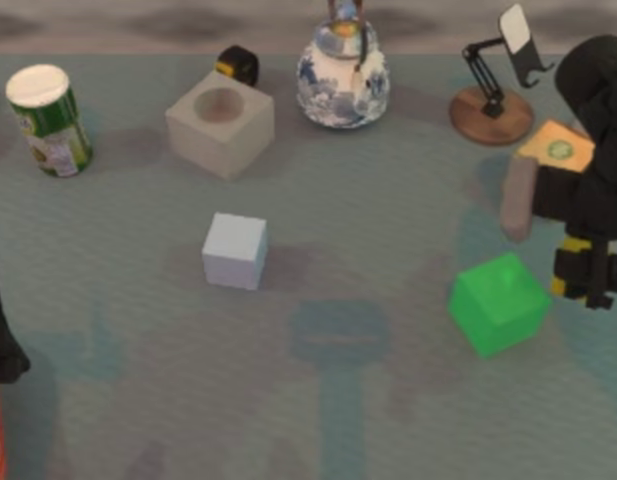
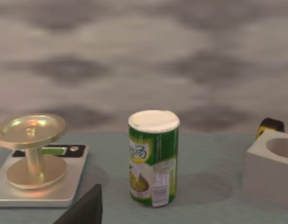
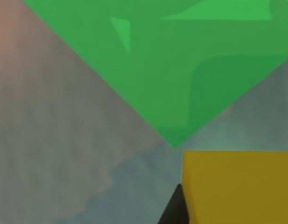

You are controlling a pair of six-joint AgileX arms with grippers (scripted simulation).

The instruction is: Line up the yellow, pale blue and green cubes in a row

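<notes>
The yellow cube point(image 1: 571, 268) is clamped in the right gripper point(image 1: 586, 272), just right of the green cube point(image 1: 498, 302), presumably for alignment; the pale blue cube point(image 1: 235, 250) lies well left. The left gripper's state cannot be told.

The right arm point(image 1: 598, 160) is matte black and bulky, built of rounded housings, with a greyish-tan rounded part on its left side. Its gripper point(image 1: 586, 272) is blocky and black, with yellow showing at the fingers. The left arm point(image 1: 3, 345) shows only as a black wedge-shaped tip at the table's left edge.
</notes>
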